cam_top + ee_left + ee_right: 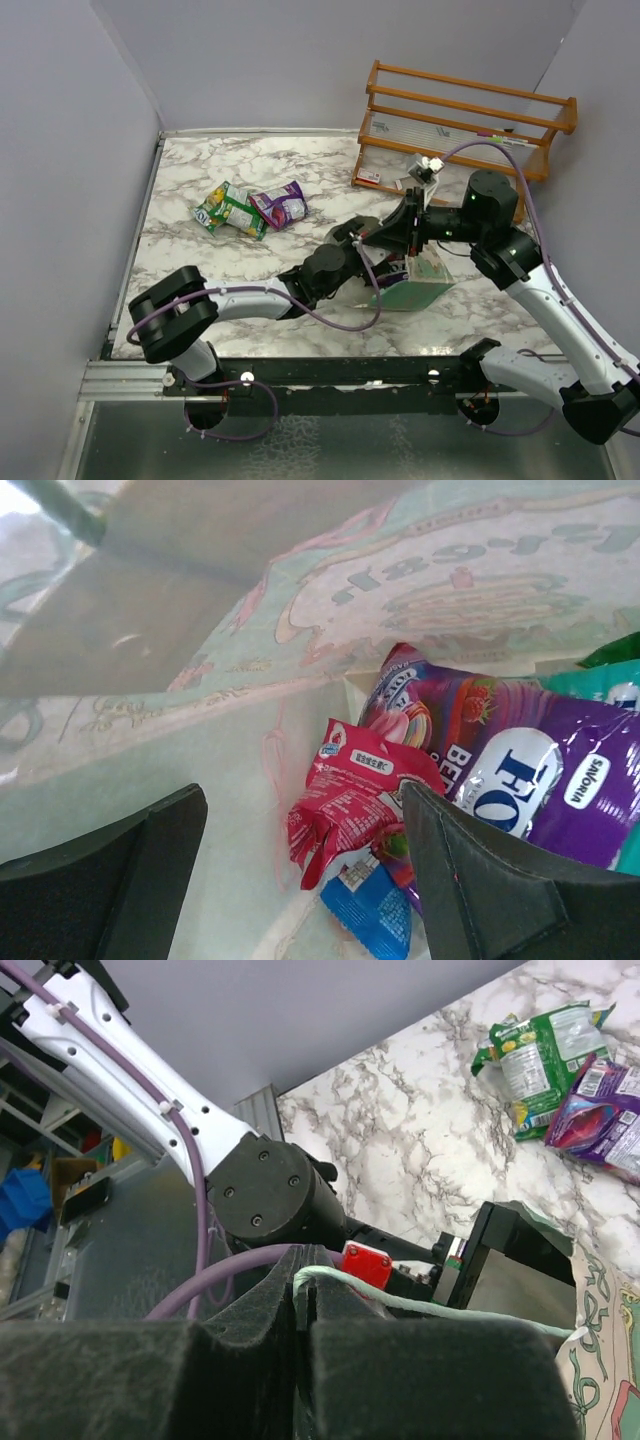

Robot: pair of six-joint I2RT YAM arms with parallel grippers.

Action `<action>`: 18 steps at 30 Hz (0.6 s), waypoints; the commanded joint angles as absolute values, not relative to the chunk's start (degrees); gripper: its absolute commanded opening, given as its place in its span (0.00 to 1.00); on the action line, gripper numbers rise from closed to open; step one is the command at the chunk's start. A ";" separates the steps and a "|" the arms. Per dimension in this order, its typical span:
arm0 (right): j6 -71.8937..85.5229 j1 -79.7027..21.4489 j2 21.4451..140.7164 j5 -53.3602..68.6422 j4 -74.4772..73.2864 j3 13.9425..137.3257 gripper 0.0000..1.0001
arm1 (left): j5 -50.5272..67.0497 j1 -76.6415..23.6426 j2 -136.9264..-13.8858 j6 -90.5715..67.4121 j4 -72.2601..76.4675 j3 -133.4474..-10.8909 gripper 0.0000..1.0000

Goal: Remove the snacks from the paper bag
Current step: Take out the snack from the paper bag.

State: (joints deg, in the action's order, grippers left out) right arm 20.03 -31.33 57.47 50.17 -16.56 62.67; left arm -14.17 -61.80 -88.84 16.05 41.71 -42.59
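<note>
The pale mint paper bag [425, 290] lies mid-table with its mouth held up. My right gripper [305, 1300] is shut on its thin cord handle [430, 1307], above the bag's printed side [610, 1360]. My left gripper [305, 870] is inside the bag, open. Between its fingers [500, 880] lies a red-pink packet [350, 800], close to the right finger and not pinched. A blue packet [375, 910] lies under it, and a purple packet [540, 770] and a green one [615, 650] sit behind. Out on the table lie green packets [228, 208] and a purple packet [280, 205].
A wooden slatted rack [465, 120] stands at the back right, with small white-and-red cards [368, 178] at its foot. Grey walls close the table on the left, back and right. The left arm's wrist [270, 1190] sits just ahead of my right fingers.
</note>
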 commanded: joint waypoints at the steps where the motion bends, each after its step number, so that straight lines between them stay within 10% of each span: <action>1: 20.64 -33.82 56.22 52.38 -14.13 63.26 0.02 | -10.62 -62.20 -94.65 23.91 34.48 -45.48 0.82; 10: 20.29 -33.75 54.83 51.23 -14.56 63.57 0.02 | -11.57 -61.35 -100.78 23.25 33.53 -47.44 0.74; 18: 20.80 -33.75 52.28 39.96 -16.24 62.66 0.02 | -9.05 -61.30 -93.65 20.37 32.18 -46.14 0.20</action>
